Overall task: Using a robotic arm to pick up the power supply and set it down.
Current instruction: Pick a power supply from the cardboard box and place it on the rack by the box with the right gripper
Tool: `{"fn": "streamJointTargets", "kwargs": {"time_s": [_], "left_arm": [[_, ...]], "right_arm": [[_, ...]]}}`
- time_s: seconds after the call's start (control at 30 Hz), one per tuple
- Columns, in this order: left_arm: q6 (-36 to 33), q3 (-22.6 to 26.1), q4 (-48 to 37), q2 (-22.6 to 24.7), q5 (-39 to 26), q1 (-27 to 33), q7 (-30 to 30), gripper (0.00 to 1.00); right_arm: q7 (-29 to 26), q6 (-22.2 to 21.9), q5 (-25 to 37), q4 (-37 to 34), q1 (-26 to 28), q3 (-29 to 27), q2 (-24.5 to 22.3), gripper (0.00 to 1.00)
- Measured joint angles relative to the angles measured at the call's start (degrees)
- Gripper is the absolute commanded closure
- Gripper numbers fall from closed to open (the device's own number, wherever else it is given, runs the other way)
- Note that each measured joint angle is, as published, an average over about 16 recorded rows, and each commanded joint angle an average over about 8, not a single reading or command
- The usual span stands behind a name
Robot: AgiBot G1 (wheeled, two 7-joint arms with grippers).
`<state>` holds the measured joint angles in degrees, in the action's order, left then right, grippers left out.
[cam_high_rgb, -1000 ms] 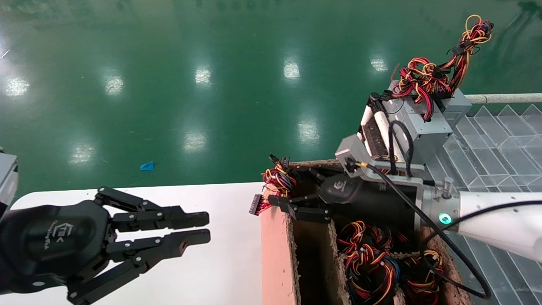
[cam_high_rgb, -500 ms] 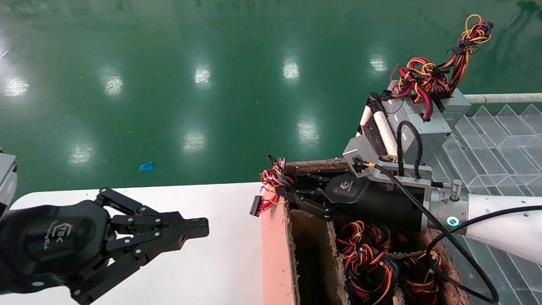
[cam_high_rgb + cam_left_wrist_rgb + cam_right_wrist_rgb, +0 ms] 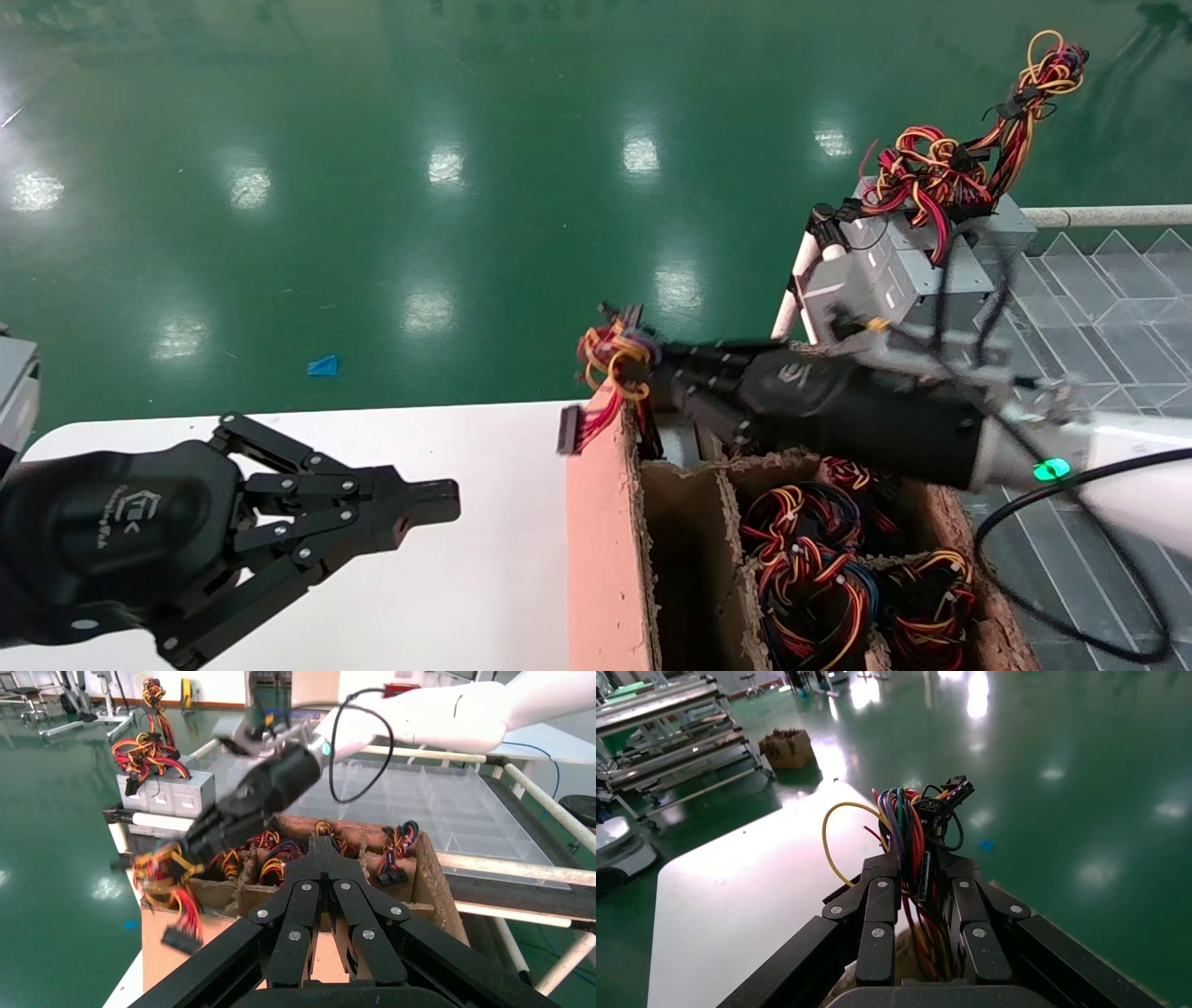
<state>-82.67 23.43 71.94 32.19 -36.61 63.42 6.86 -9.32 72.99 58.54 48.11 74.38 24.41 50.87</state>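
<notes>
the power supply itself mostly isn't visible; what shows is its wire bundle (image 3: pixel 610 359) sticking up at the far left corner of the cardboard divider box (image 3: pixel 605 550), with the long flat connector (image 3: pixel 570 431) dangling over that box's left wall toward the white bench (image 3: pixel 466 559). i'd guess the grey body is down in the corner cell, under the arm.

the right gripper (image 3: pixel 918 874) sits above that corner and its fingers (image 3: pixel 877 903) are clamped on the wires, not on any metal casing.

that's the risk imo: lifting a sheet-metal box by its cables. the wires could slide through the fingers, or the body could swing and catch on the cardboard partitions, maybe dragging the whole box along. the dangling connector could also hook on the box's left wall. neighbouring cells are full of similar harnesses (image 3: pixel 810 568), so tangling looks possible.

the left gripper (image 3: pixel 424 503) is parked over the bench left of the box, fingers pressed together.
</notes>
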Motion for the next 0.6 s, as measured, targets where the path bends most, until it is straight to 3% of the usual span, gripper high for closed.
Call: {"fn": "streamJointTargets", "kwargs": {"time_s": [0.3,0.6], "left_arm": [[0.0,0.0,0.0,0.0,0.0,0.0,0.0,1.00],[0.0,0.0,0.0,0.0,0.0,0.0,0.0,1.00]], "right_arm": [[0.5,-0.8,-2.1,9.3,2.6,-3.7,-5.0,1.00],[0.6,-7.9,-0.9,21.5,4.1,-8.1,-11.0,1.00]]}}
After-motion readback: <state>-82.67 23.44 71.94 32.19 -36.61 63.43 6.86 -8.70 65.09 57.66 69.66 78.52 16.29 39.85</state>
